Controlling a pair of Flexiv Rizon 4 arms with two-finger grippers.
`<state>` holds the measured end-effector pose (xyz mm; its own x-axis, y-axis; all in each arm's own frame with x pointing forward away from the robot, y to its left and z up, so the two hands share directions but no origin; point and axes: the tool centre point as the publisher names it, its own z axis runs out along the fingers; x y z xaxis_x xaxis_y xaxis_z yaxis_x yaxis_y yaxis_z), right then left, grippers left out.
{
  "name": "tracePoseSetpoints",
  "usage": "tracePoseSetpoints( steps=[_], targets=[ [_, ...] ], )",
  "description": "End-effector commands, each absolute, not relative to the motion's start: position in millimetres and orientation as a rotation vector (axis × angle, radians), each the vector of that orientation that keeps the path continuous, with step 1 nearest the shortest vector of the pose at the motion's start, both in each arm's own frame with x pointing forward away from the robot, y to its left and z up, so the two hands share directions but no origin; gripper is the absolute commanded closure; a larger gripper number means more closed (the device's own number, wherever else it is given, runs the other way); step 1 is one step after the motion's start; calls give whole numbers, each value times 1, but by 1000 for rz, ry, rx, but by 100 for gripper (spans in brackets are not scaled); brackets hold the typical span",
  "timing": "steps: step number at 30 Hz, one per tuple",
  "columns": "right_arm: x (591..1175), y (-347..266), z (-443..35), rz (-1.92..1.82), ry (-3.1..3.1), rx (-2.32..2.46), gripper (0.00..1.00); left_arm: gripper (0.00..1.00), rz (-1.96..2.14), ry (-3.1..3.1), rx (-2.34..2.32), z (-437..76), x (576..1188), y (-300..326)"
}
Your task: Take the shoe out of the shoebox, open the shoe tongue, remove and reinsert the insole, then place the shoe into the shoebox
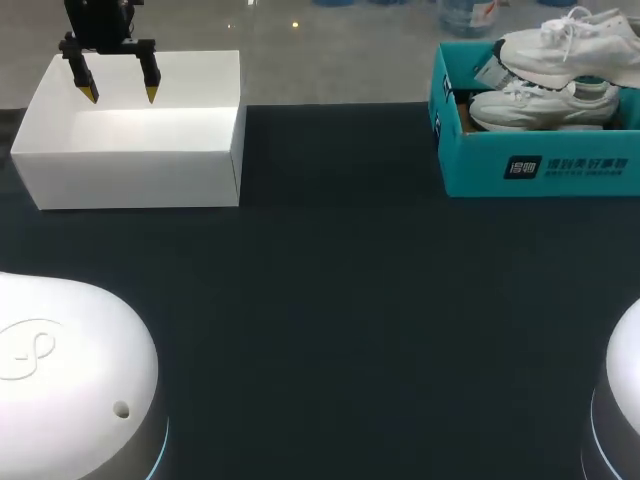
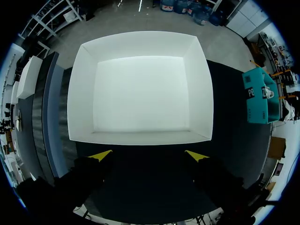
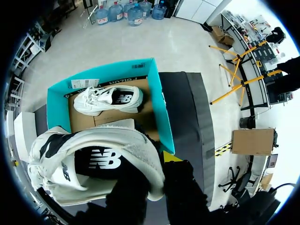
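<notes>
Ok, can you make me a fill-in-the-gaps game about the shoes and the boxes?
1. The left gripper hangs over a box that is coloured ____.
2. The right gripper holds the lifted shoe, and ____ other shoe lies in the shoebox.
3. The left gripper's fingers are ____, with nothing between them.

Missing words: white; one; open.

The held shoe (image 3: 117,140) hides one finger of the right gripper (image 3: 151,172); the shoebox (image 1: 540,170) is cut off.
</notes>
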<state>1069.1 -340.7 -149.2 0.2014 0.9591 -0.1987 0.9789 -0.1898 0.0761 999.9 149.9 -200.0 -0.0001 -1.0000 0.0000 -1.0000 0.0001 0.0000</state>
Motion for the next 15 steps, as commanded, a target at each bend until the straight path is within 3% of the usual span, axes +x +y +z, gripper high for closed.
tracePoseSetpoints(
  steps=[1, 15],
  targets=[
    [1068, -341, -147, -153, 1868, 2283, 100, 0, 0, 2222, -2221, -200, 1000, 150],
    [1016, -274, -146, -162, 1689, 2303, 100, 0, 0, 2222, -2221, -200, 1000, 150]
  ],
)
